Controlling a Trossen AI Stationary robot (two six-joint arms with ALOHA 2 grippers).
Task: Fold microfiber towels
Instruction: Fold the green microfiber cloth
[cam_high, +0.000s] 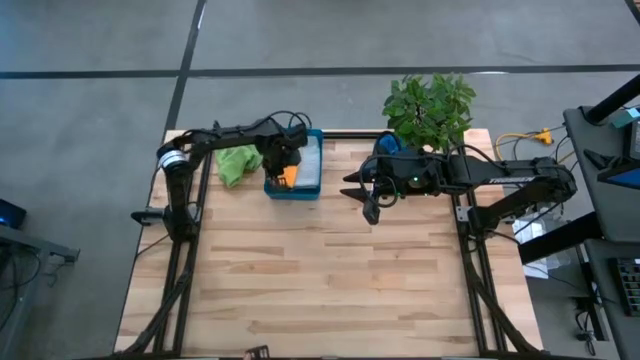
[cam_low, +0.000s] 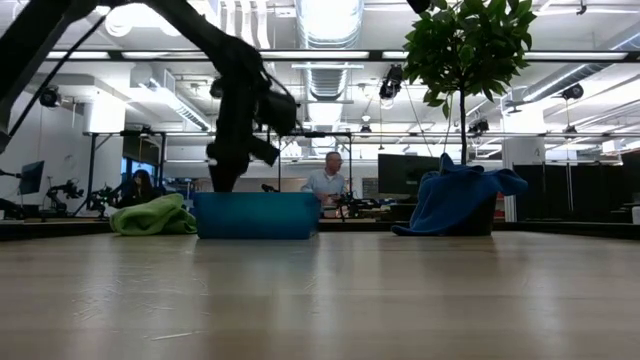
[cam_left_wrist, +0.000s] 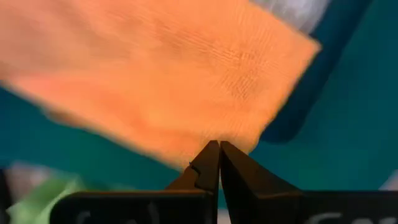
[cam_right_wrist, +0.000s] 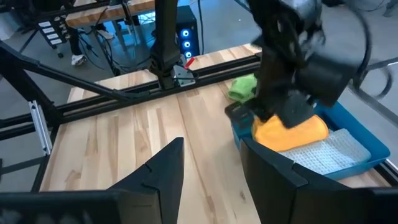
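Observation:
The orange towel (cam_high: 288, 177) lies folded in the left half of the teal tray (cam_high: 300, 195), beside the grey towel (cam_high: 310, 160). My left gripper (cam_high: 284, 160) reaches down into the tray, shut at the orange towel's edge (cam_left_wrist: 217, 140). The lime green towel (cam_high: 238, 163) lies crumpled on the table just left of the tray. The blue towel (cam_high: 388, 145) is heaped against the plant pot at the far edge. My right gripper (cam_right_wrist: 211, 162) is open and empty, hovering over the table right of the tray (cam_high: 358, 197). My left gripper has its two fingertips (cam_left_wrist: 211, 158) closed together at one edge of the orange towel (cam_left_wrist: 199, 140), coming from above into the tray. How many layers lie between the tips is hidden. The towel (cam_right_wrist: 289, 130) rests beside the grey towel (cam_right_wrist: 329, 149) in the tray.
A potted plant (cam_high: 430, 105) stands at the table's far edge behind the blue towel. The wide near part of the wooden table (cam_high: 320, 280) is bare board. Beyond the far edge, people (cam_low: 326, 180) sit at desks in the room.

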